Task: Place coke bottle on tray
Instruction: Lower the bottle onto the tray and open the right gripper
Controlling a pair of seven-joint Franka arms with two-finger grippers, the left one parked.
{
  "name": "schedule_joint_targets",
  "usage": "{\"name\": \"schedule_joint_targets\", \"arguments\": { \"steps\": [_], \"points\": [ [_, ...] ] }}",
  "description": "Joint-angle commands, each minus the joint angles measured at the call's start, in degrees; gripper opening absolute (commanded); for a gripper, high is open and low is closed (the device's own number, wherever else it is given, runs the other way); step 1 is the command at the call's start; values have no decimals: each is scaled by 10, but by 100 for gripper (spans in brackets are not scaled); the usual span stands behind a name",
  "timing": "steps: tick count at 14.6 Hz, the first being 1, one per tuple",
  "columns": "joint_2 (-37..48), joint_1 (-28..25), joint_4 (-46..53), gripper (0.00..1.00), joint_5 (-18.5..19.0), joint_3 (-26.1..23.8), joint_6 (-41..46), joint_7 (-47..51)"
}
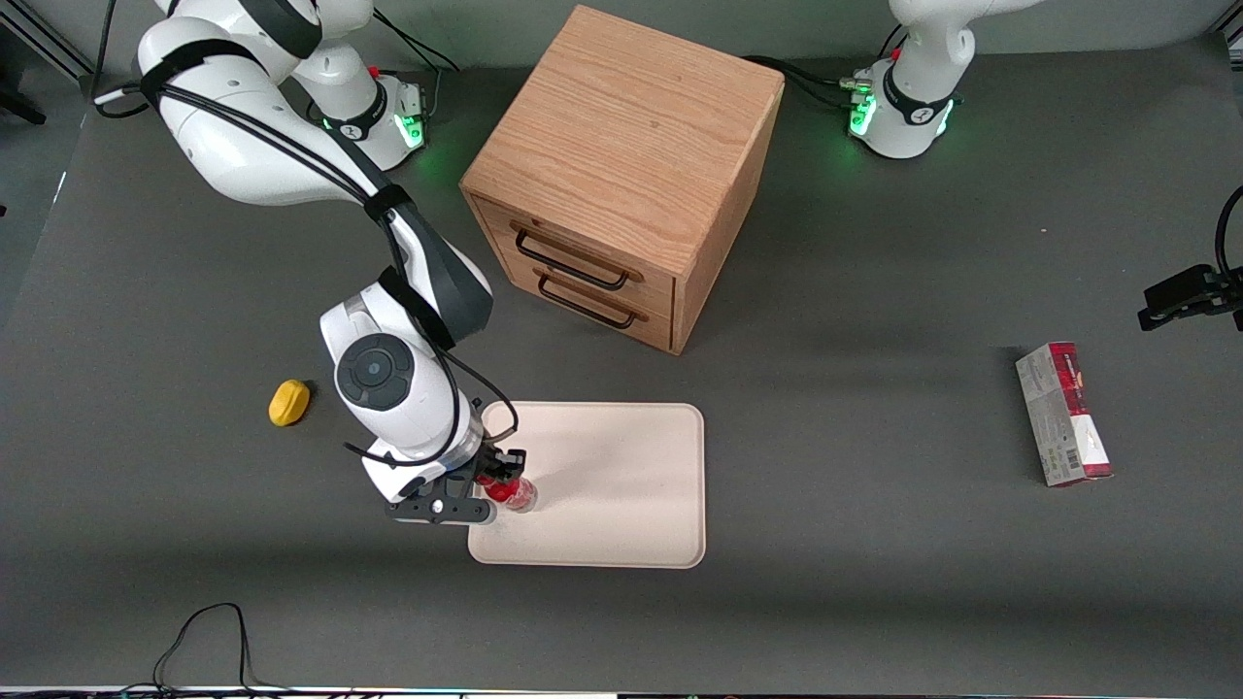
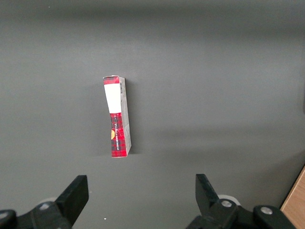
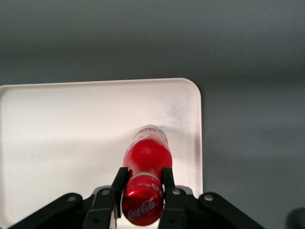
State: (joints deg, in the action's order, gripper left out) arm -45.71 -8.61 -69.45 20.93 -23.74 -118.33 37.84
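White Coca-Cola script readable on the red cap of the coke bottle (image 3: 143,206), seen from the right wrist camera; more white lettering partly visible on the red label lower down the body, not legible. Clear base of the bottle resting on or just above the cream-white tray (image 3: 71,133), near the tray's edge at the working arm's end and nearer the front camera than the tray's middle; contact with the tray floor not certain. Bottle standing roughly upright under the wrist.

Gripper (image 3: 144,183) clamped on the bottle's neck just below the cap, 2 black fingers (image 3: 119,179) pressed against either side, opening only as wide as the neck.

From the front view, gripper (image 1: 497,478) hanging over the tray (image 1: 621,466) with the bottle (image 1: 513,493) showing red beneath it.

Yellow lemon-shaped object (image 1: 288,402) lying on the grey table (image 1: 874,602) beside the working arm, apart from the tray. Wooden cabinet (image 1: 621,175) with 2 drawers and dark handles (image 1: 571,262) farther from the front camera than the tray. Red-and-grey rectangular carton (image 1: 1063,415) lying flat toward the parked arm's end of the table, well apart from the tray; print on it too small to read.
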Motion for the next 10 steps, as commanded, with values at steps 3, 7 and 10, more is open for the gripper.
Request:
{"name": "schedule_joint_targets", "arguments": {
  "steps": [3,7,10],
  "points": [
    [4,5,-15,0,22,5,-23,-5],
    [-3,7,-17,71,23,5,-27,-2],
    [-2,9,-22,100,23,9,-31,-3]
  ]
}}
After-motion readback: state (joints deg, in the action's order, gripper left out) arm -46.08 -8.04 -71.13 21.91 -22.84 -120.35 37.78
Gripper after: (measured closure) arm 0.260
